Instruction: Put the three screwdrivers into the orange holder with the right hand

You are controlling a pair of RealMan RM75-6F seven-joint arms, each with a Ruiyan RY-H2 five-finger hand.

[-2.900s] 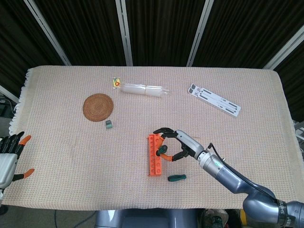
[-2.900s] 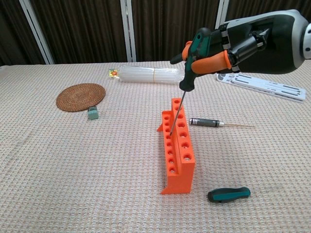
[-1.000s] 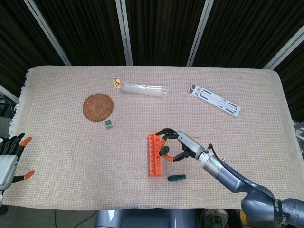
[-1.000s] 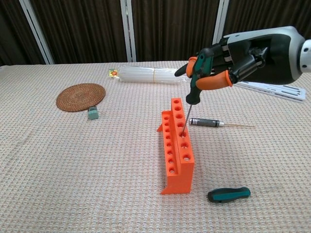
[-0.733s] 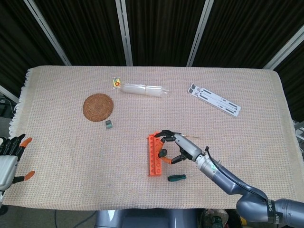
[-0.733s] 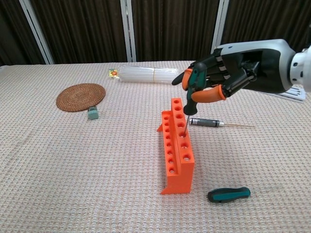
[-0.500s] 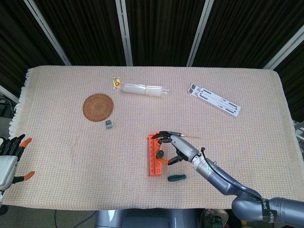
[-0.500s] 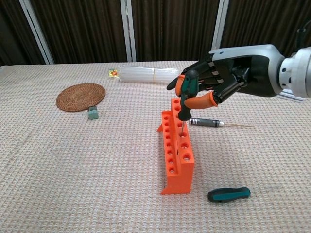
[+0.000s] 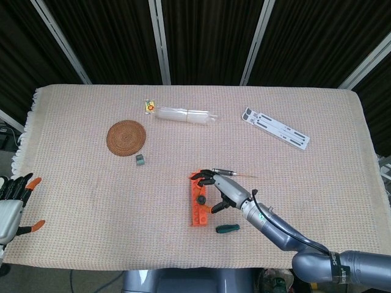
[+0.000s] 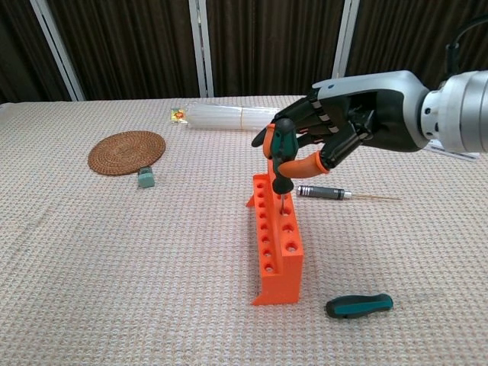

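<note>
One screwdriver (image 10: 280, 156) gripped upright in right hand (image 10: 328, 130) at frame centre, shaft sunk in orange holder (image 10: 276, 240). Reaching in from right, fingers curled round handle. Two more flat on table (image 10: 114, 252): black one (image 10: 324, 192) beside holder, green one (image 10: 358, 306) lower right. Left hand (image 9: 11, 201) spread, empty, lower left.

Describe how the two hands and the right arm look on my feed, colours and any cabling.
The right hand has black fingers with orange tips and a silver-grey back shell; its arm is glossy grey with a thin black cable near the wrist. The left hand is pale grey, its dark fingers orange-tipped.
</note>
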